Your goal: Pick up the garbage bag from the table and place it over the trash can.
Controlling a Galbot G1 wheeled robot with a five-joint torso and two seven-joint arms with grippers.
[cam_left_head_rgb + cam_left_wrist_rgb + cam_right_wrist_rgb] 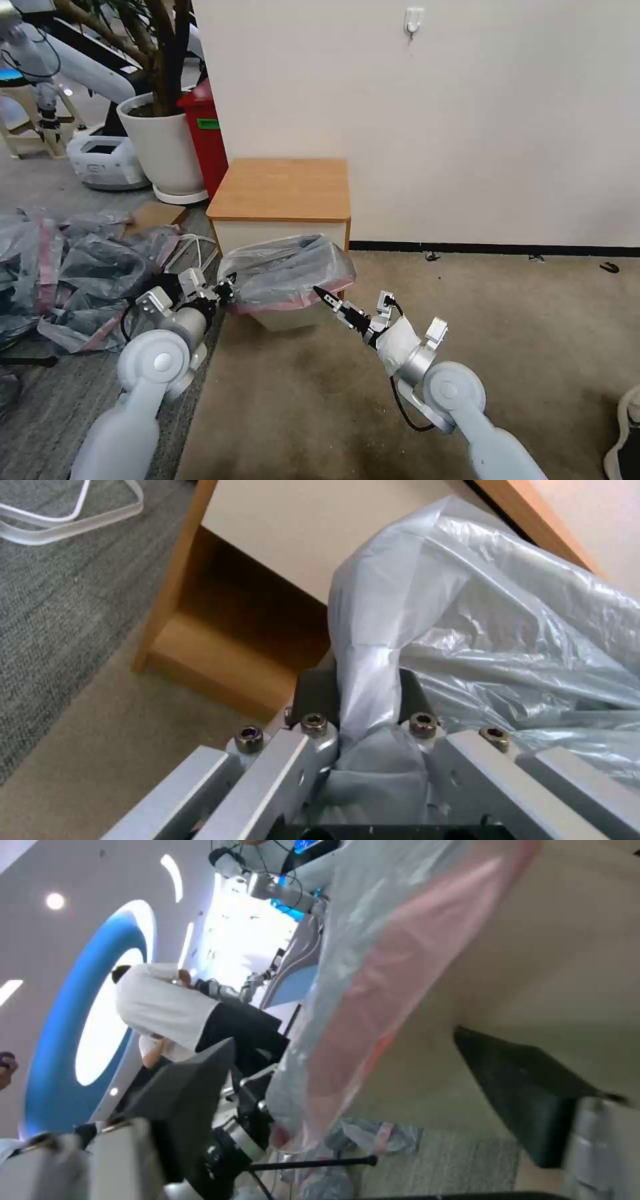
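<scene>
Nearest to you, your left pincer is clenched on a bunched fold of the garbage bag; in the left wrist view the grey film is squeezed between the two metal fingers. Your right pincer has its fingers spread apart, at the pink band of the bag on the other side. The bag lies draped over the trash can, which stands on the floor just in front of the table. Behind the table's far left corner you see a red bin and a white plant pot.
</scene>
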